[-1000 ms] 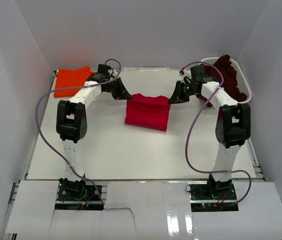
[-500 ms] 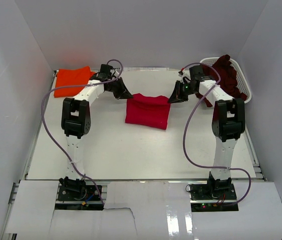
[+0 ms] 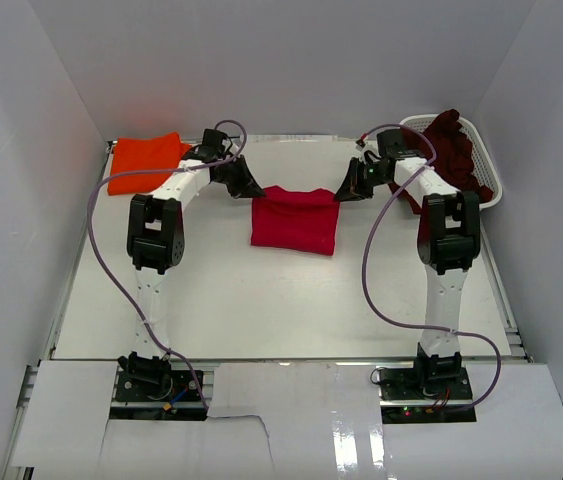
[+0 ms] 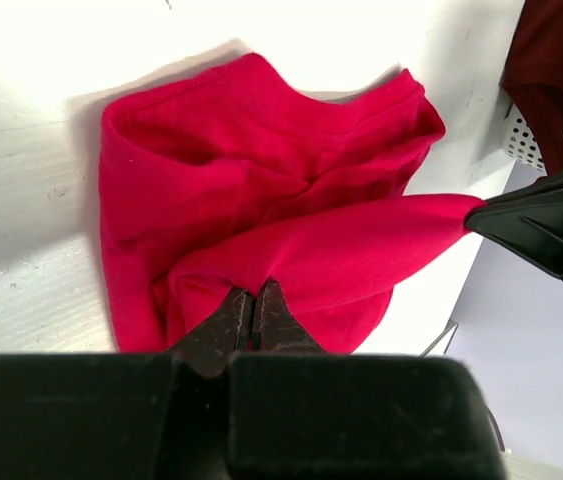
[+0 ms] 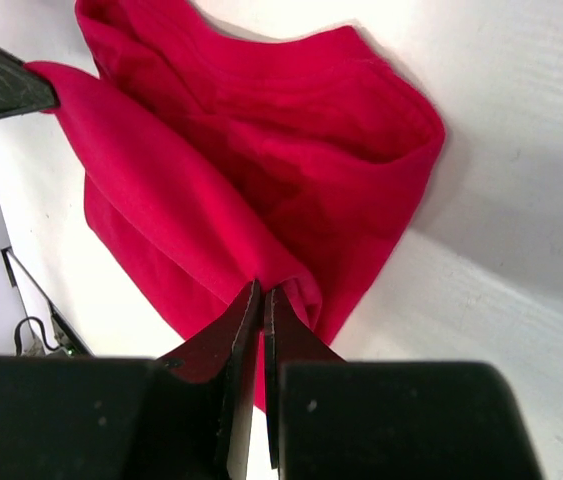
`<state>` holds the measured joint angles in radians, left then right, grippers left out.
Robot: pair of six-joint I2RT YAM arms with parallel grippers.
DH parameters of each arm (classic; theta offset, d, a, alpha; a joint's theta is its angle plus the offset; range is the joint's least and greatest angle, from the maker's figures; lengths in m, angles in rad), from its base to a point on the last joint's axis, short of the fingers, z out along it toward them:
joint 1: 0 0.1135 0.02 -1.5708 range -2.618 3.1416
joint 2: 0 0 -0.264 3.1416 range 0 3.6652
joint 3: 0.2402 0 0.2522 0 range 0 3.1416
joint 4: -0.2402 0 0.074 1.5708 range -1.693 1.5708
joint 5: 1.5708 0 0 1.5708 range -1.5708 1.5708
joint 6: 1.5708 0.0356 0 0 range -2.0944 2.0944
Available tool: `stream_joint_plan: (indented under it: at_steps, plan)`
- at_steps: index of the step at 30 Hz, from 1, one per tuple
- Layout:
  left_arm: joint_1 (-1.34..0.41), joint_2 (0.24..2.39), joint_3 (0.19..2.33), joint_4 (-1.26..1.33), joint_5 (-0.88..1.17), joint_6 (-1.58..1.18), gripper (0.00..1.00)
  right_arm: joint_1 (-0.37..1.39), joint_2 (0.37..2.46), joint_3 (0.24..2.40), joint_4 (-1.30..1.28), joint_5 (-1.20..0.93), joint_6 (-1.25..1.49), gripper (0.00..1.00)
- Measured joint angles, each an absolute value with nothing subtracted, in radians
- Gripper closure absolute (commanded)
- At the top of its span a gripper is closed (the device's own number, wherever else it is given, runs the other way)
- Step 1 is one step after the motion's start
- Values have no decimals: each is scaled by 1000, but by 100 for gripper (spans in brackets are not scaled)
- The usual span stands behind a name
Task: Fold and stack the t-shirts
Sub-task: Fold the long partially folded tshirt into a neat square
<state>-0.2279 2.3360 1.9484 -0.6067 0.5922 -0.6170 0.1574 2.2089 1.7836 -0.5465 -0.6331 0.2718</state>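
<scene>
On the table (image 3: 261, 300), the crimson t-shirt (image 3: 294, 225) is lying near the middle of the far edge. The orange t-shirt (image 3: 144, 160) is sitting in the far left corner, and the maroon t-shirt (image 3: 456, 145) is apparently spilling from the basket (image 3: 488, 165) at the far right. The left gripper (image 4: 254, 303) and right gripper (image 5: 261, 298) are each pinching a crimson corner, jaws pressed onto cloth.

Table (image 3: 261, 300): we see a flat white top with white walls on its left, right and far sides.
Middle, toward the far side: we find the red t-shirt (image 3: 294, 225), bunched. Its near part rests on the table and the held edge just short of its far edge is raised off it.
Far left corner: we see the orange t-shirt (image 3: 144, 160) lying flat.
Far right corner: we see a white lattice basket (image 3: 488, 165) standing on the table, well apart from both.
</scene>
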Motion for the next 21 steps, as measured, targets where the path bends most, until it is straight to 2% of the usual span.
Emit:
stream_joint_plan:
  at_steps: [3, 4, 5, 12, 14, 16, 18, 20, 21]
  plan:
    - [-228, 2336, 1969, -610, 586, -617, 100, 155, 2230, 1807, -543, -636, 279, 90]
    - [-227, 2336, 1977, -610, 585, -617, 100, 154, 2235, 1813, -543, -636, 281, 84]
    - [-227, 2336, 1983, -609, 584, -617, 99, 152, 2240, 1818, -544, -638, 283, 83]
    - [-221, 2336, 2011, -607, 567, -621, 93, 138, 2252, 1829, -510, -650, 298, 80]
    - [-220, 2336, 2011, -606, 560, -625, 91, 138, 2255, 1829, -489, -657, 308, 73]
    - [-218, 2336, 2011, -605, 557, -630, 80, 137, 2260, 1829, -461, -661, 321, 68]
    - [-218, 2336, 2011, -600, 554, -635, 67, 137, 2263, 1829, -435, -664, 333, 67]
    - [-218, 2336, 2011, -597, 548, -639, 64, 137, 2263, 1828, -409, -670, 341, 67]
    - [-218, 2336, 2011, -595, 540, -641, 58, 137, 2263, 1826, -395, -673, 346, 67]
